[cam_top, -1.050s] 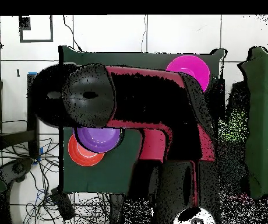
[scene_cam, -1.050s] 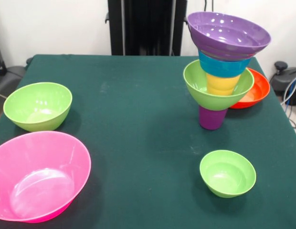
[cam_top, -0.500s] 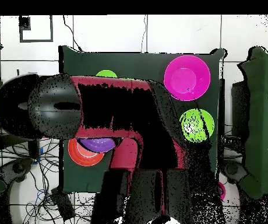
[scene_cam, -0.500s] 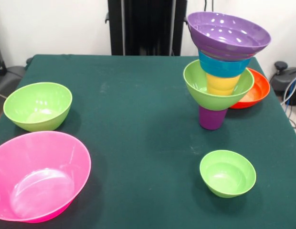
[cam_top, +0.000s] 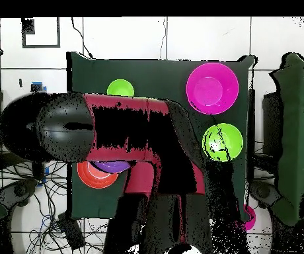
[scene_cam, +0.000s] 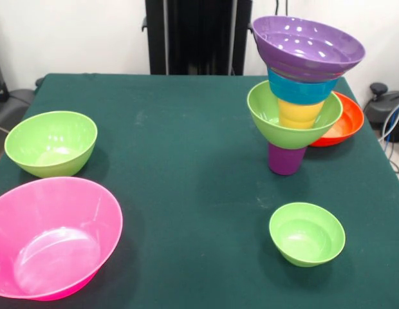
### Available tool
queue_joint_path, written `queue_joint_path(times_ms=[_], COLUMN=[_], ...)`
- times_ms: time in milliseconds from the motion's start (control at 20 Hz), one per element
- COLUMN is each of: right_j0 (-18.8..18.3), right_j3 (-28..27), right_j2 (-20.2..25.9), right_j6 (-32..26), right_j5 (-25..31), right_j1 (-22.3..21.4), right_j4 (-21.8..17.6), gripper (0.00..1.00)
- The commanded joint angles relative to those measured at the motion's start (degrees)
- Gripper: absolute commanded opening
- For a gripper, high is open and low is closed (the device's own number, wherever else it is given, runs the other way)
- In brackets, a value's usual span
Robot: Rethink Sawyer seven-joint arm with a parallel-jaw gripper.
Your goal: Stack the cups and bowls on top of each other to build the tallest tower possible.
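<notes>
Standing at two o'clock on the green table (scene_cam: pixel 186 129): tower (scene_cam: pixel 302 96) of purple cup (scene_cam: pixel 286 159), green bowl (scene_cam: pixel 293 119), yellow cup (scene_cam: pixel 300 114), blue bowl (scene_cam: pixel 301 90), wide purple bowl (scene_cam: pixel 307 46). Touching behind it, orange-red bowl (scene_cam: pixel 344 122). Small green bowl (scene_cam: pixel 307 233) at five o'clock, medium green bowl (scene_cam: pixel 51 142) at nine, pink bowl (scene_cam: pixel 51 237) at eight. Red and black arm (cam_top: pixel 141 142) overhead; gripper fingers hidden, cannot tell.

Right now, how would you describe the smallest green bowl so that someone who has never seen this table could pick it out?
Start at the tower of stacked bowls and cups on the green table. Come straight toward the camera from its purple cup base, and the small green bowl sits alone there, upright and empty. The other loose green bowl is larger and lies across the table beside the big pink bowl.
</notes>
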Motion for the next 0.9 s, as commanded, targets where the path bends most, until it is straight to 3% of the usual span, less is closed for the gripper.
queue_joint_path(times_ms=[50,900], right_j0=[0.4,0.2], right_j3=[8.6,10.0], right_j2=[0.1,-0.5], right_j6=[7.9,7.0], right_j5=[-3.2,-7.5], right_j1=[4.3,6.1], right_j4=[-0.4,-1.6], gripper=[0.00,0.00])
